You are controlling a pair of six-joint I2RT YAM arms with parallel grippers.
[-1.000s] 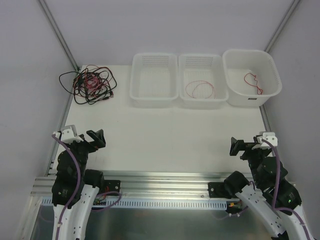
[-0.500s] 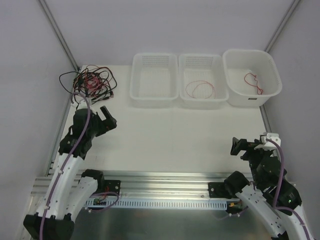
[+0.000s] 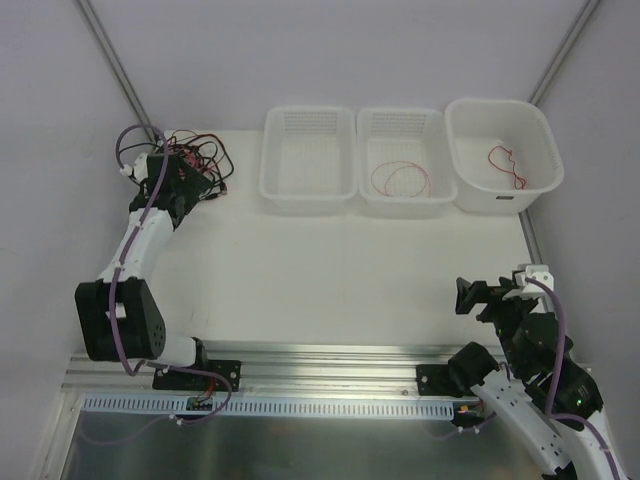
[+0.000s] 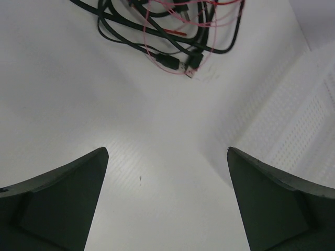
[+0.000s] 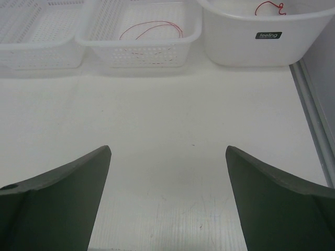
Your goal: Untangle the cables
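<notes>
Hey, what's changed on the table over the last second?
The left fingers travelled from near the base to the far left corner and now hang open just short of the cables, holding nothing. The right fingers stayed open near the base. The cables, baskets and the red wires in two of them did not move.

Top view: left arm (image 3: 148, 215) covers much of the cables (image 3: 208, 146); plug types too small to tell. Left wrist view: cables' (image 4: 172, 44) far part cut off by top edge. Right wrist view: far-right tub (image 5: 261, 42) cut off at top.
</notes>
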